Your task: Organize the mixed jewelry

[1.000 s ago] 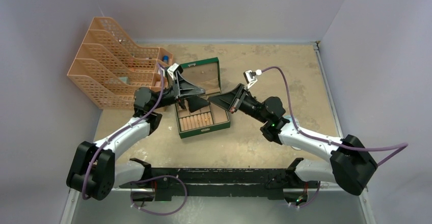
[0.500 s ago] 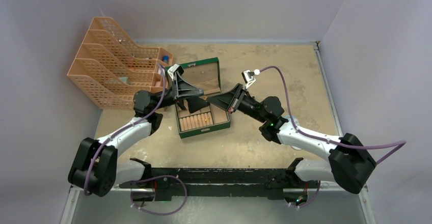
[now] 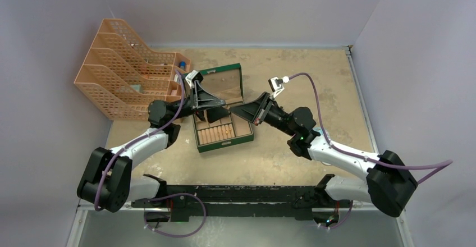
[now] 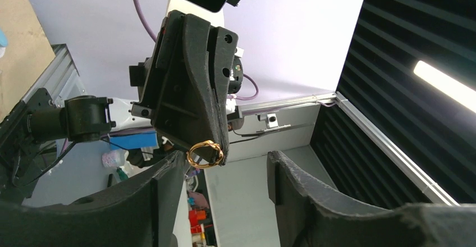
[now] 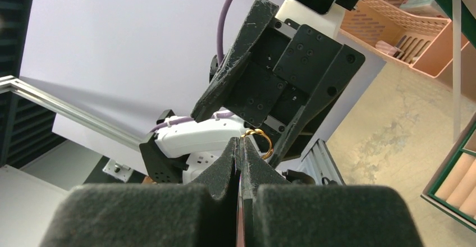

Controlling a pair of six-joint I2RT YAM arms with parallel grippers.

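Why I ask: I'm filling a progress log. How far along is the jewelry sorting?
Done: some, it seems; the top view shows what look like small gold pieces on the ring rolls in the green box. In hand: the right gripper is shut on a gold ring above the box; the open left gripper faces it, not yet gripping. Left: likely hand over and seat the ring, then other pieces, none visible.

White-shelled left arm [image 3: 143, 143] and white-shelled right arm [image 3: 342, 156], as I see them on my feeds.
I note bulky black joint housings [image 3: 106, 179] and a purple cable [image 3: 317, 98] along each arm. Black angular left gripper [image 4: 224, 165] and right gripper [image 5: 240, 151]; coarse dark-grey finger pads [image 5: 314, 213]; small socket screws [image 5: 305, 59] in the plates. White camera block [image 3: 275, 84] at each wrist; green light [image 3: 301, 138] on the right arm.
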